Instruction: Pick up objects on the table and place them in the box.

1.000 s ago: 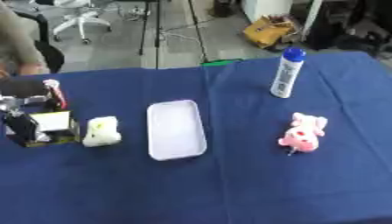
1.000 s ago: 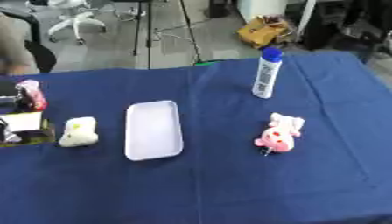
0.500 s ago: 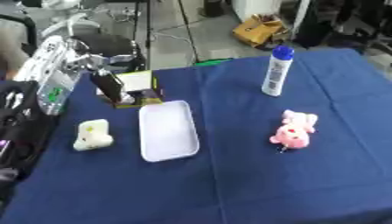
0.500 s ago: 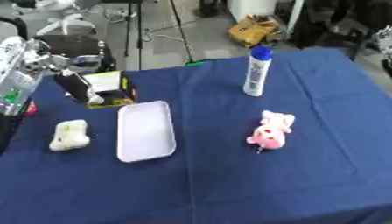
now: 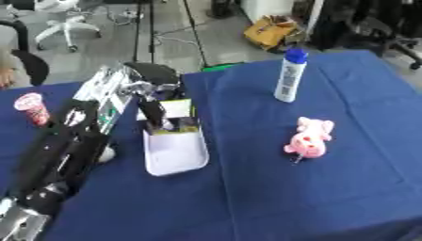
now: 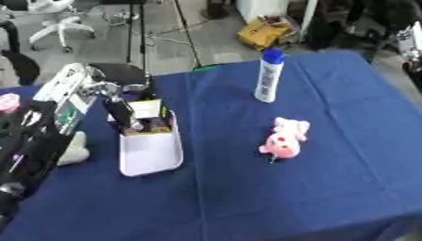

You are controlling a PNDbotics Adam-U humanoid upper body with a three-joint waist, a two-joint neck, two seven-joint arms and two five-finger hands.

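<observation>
Left robot hand [image 5: 148, 106] comes in from the tabletop's left edge, fingers curled round a small black and yellow box-like object [image 5: 175, 121], holding it over the far end of the white tray [image 5: 174, 151]. Whether the object touches the tray, cannot tell. Arm black with a silver forearm, stretching diagonally from the near-left corner. Right robot hand shows at the right eye view's upper right edge. White tray lies left of centre on the blue tabletop [image 5: 272, 197], long side running near to far. White plush toy [image 6: 76, 148] sits just left of the tray, mostly hidden behind the arm. Pink plush toy [image 5: 308, 138] lies right of centre, well apart from the tray. White bottle with blue cap [image 5: 288, 75] stands upright near the far edge. Pink cup [image 5: 32, 108] stands upright near the far-left corner.
</observation>
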